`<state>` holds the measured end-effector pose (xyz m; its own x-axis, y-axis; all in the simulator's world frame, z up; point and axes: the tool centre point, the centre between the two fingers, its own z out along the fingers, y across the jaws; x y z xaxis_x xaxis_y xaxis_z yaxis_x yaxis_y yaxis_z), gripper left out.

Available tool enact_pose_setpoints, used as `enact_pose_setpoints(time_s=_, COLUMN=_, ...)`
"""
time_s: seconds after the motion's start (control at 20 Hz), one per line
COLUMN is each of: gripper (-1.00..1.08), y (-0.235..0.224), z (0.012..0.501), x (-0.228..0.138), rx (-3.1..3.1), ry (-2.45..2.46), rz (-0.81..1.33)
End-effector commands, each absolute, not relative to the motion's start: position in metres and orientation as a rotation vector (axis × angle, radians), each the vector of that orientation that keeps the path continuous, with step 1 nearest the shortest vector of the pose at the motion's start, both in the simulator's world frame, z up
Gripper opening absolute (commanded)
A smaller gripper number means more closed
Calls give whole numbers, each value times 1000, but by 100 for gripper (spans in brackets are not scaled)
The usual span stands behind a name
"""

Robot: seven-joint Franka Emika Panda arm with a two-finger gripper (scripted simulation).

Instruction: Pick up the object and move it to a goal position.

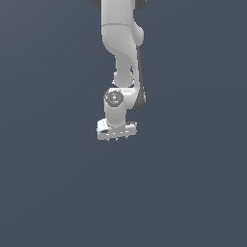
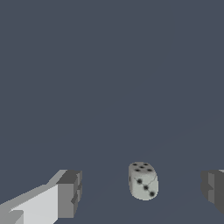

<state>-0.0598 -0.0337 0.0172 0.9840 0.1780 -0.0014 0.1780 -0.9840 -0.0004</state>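
In the wrist view the gripper (image 2: 142, 192) stands wide open, holding nothing. One finger (image 2: 70, 192) shows as a blocky grey pad on a white, flat-sided bar; the other finger (image 2: 214, 189) is a grey block cut off by the picture's edge. Both pads have squared, faceted faces with a matte look.

Between the two pads, clear of both, lies the object (image 2: 143, 180): a small die, pale grey-white with rounded corners and black pips. One face shows five or six pips and another shows three in a diagonal line. It is nearer to neither pad by much, with open gaps on either side, and nothing stands between it and the fingers.

Beyond the die the floor (image 2: 109, 78) runs on as a plain, flat, dark blue-grey surface without pattern.

In the exterior view the gripper (image 1: 116, 137) points down near the floor (image 1: 48, 193), its white hand a wide flat block with short tips under it. The die itself cannot be made out there. Above the hand the arm (image 1: 120, 43) rises in smooth, glossy white rounded links with a dark strip along one side and a round grey cap (image 1: 114, 98) at the wrist joint.
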Motion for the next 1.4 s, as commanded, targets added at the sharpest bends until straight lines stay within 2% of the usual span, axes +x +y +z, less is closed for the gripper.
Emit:
enact_pose_setpoints(time_s=0.0, gripper=100, y=-34, z=11, x=-59, rx=-3129, ry=-281, rz=0)
enact_pose_setpoints(time_s=0.15, gripper=100, y=-34, z=9, x=-59, rx=-3129, ry=-281, rz=0)
enact_pose_setpoints(time_s=0.2, gripper=-100, y=-34, z=9, x=-59, rx=-3129, ry=-281, rz=0)
enact_pose_setpoints(time_s=0.85, gripper=-100, y=-36, z=11, x=-57, rx=-3129, ry=-281, rz=0)
enact_pose_setpoints(time_s=1.35, gripper=-100, y=-70, z=35, x=-29, rx=-3129, ry=-281, rz=0)
